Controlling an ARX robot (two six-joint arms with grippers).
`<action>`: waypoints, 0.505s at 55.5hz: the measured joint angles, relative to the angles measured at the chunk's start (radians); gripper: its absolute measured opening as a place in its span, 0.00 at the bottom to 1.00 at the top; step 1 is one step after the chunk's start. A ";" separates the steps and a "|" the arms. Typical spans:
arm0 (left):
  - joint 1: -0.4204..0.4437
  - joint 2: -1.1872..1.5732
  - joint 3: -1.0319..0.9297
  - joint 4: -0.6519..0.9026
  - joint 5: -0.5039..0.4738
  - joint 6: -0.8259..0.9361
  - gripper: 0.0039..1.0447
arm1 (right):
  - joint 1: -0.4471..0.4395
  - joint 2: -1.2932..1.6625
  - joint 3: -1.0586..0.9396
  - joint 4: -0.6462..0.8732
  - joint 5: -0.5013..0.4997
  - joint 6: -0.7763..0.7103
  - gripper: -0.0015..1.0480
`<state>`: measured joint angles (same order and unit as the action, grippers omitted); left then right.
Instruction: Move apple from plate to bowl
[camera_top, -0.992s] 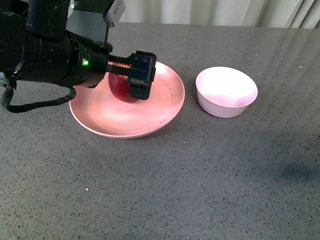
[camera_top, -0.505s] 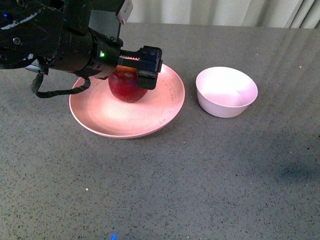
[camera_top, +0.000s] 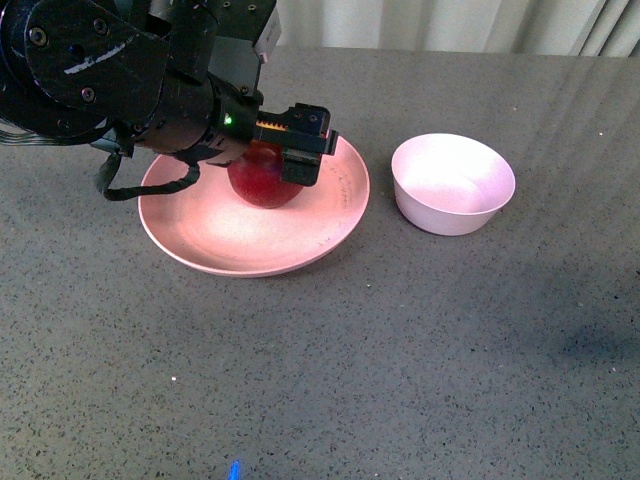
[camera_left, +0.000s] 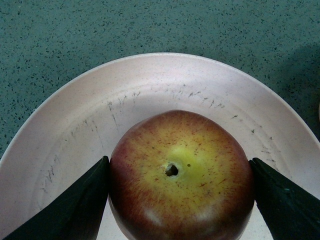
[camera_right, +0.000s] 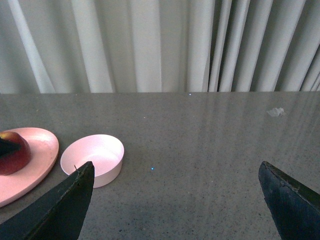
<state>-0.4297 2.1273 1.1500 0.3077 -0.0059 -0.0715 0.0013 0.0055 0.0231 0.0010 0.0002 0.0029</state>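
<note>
The dark-red apple (camera_top: 262, 182) with a yellowish top sits over the salmon-pink plate (camera_top: 200, 225) at the left. My left gripper (camera_top: 285, 155) is shut on the apple, one black finger (camera_left: 70, 210) on each side in the left wrist view, where the apple (camera_left: 182, 175) fills the middle above the plate (camera_left: 165, 85). Whether the apple still touches the plate I cannot tell. The pale pink bowl (camera_top: 453, 183) stands empty to the plate's right. My right gripper (camera_right: 180, 200) is open and empty, away from the dishes; it sees the bowl (camera_right: 94, 157), plate (camera_right: 35, 160) and apple (camera_right: 12, 152).
The grey speckled table (camera_top: 400, 350) carries the two dishes. Pale curtains (camera_right: 160, 45) hang beyond its far edge. The bowl stands a short gap to the right of the plate's rim.
My left arm has shifted right and the wrist has lowered; the gripper closed on the apple, and the apple has moved slightly right on the plate.
</note>
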 joint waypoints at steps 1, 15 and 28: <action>-0.001 0.000 0.000 0.000 -0.001 0.000 0.70 | 0.000 0.000 0.000 0.000 0.000 0.000 0.91; -0.016 -0.013 0.025 -0.034 -0.002 -0.051 0.67 | 0.000 0.000 0.000 0.000 0.000 0.000 0.91; -0.141 -0.082 0.113 -0.060 0.022 -0.107 0.66 | 0.000 0.000 0.000 0.000 0.000 0.000 0.91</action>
<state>-0.5709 2.0449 1.2633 0.2481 0.0158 -0.1783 0.0013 0.0055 0.0231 0.0013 0.0002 0.0029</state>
